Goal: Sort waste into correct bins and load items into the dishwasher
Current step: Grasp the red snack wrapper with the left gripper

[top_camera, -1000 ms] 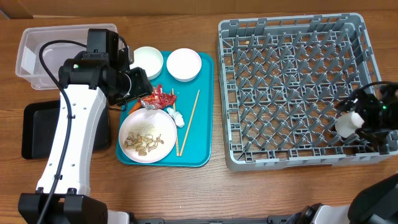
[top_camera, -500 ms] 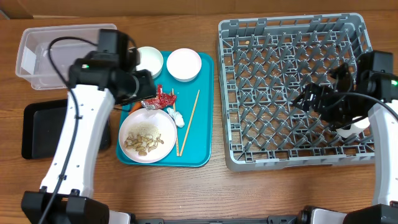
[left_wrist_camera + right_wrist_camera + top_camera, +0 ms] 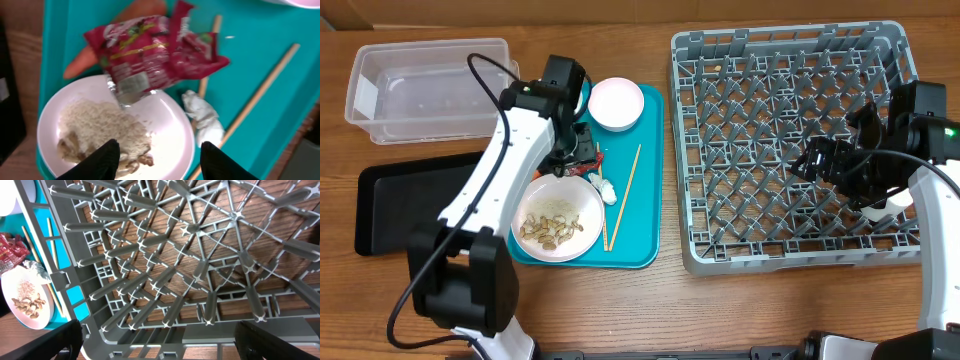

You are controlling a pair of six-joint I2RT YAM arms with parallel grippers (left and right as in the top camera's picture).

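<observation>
Left gripper (image 3: 160, 160) hangs low over the teal tray (image 3: 645, 230), fingers spread apart with nothing pinched between them. In the left wrist view the tips sit right over the near edge of the bowl of rice and nut bits (image 3: 557, 222). The red snack wrapper (image 3: 155, 55) lies at that bowl's 12 o'clock, one crinkly corner lapping over the rim, and the orange carrot (image 3: 80, 62) pokes out from under it at about 11 o'clock. The crumpled tissue (image 3: 202, 112) is on the tray at the bowl's 2 o'clock, just beside the chopsticks (image 3: 623, 195), which run roughly 12 to 6. A plain white bowl (image 3: 616, 103) sits up at the tray's 12 o'clock end. Off the tray, the clear tub (image 3: 425, 88) is at 10 o'clock and the black tray (image 3: 390, 205) at 9. The grey dish rack (image 3: 790, 140) is at 3 o'clock. The right gripper (image 3: 157, 335) hovers over its 4 o'clock area, jaws wide and holding nothing, with a small white cup (image 3: 897, 201) in the rack, half hidden by that arm.
</observation>
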